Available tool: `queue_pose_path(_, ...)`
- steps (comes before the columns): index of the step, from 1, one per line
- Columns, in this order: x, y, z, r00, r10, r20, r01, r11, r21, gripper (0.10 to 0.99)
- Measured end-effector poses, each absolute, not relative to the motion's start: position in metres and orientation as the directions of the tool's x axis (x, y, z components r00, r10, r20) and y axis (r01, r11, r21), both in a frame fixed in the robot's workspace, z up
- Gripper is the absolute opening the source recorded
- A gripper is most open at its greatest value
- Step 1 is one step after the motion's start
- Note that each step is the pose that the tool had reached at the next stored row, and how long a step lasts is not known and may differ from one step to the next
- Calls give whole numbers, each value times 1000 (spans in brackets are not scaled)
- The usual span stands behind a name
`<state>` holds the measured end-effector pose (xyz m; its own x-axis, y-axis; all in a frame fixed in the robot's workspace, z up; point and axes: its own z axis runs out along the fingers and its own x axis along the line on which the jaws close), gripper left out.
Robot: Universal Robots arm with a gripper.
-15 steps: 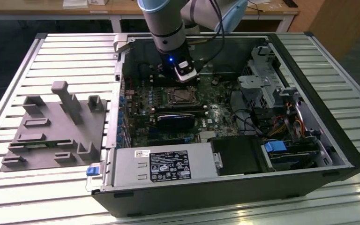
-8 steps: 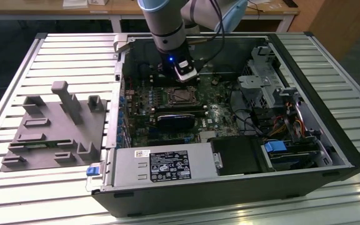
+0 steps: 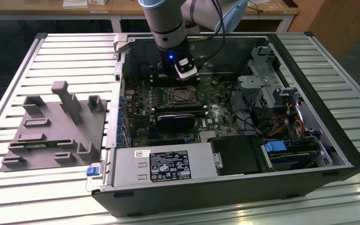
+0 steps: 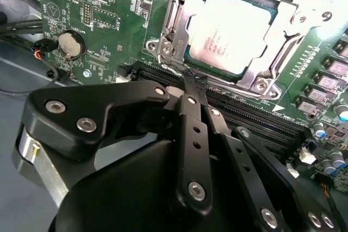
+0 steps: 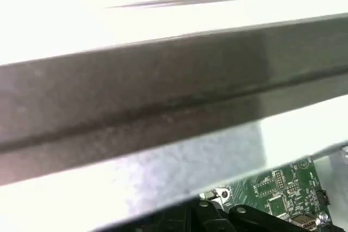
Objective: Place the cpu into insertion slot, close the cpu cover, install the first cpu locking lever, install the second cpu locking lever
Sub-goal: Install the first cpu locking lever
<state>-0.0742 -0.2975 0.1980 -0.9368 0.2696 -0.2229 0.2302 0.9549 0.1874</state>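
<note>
Exterior view first, sweeping from its left: a grey moulded fixture tray (image 3: 55, 129) sits on the slatted table (image 3: 17, 61), well away from the arm, and then comes the open computer case (image 3: 230, 187) with the gripper (image 3: 184, 74) down inside it, hanging just beyond the insertion slot (image 3: 181, 95) on the green motherboard (image 3: 142, 108). Over to the second wrist view, and the fingers (image 4: 191, 107) are pinched together at their tips, clenched on nothing I can make out. Just ahead of those tips lies the cpu (image 4: 231, 33), a flat square with a pale silvery top, already seated in the slot. The cpu cover (image 4: 266, 74), a thin metal frame with a square cutout, looks to be lying down around the chip. A thin wire locking lever (image 4: 171, 44) runs along the socket side nearest the fingertips. My read: the chip is light, rigid and delicate underneath, best taken by its edges. The lever should be springy and stiff, wanting a push at its hooked end
</note>
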Motion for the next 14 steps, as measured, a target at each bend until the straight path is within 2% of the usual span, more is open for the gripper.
queue_pose_path(14,-74,-297,216,-937,270,-223,230,955,188,102)
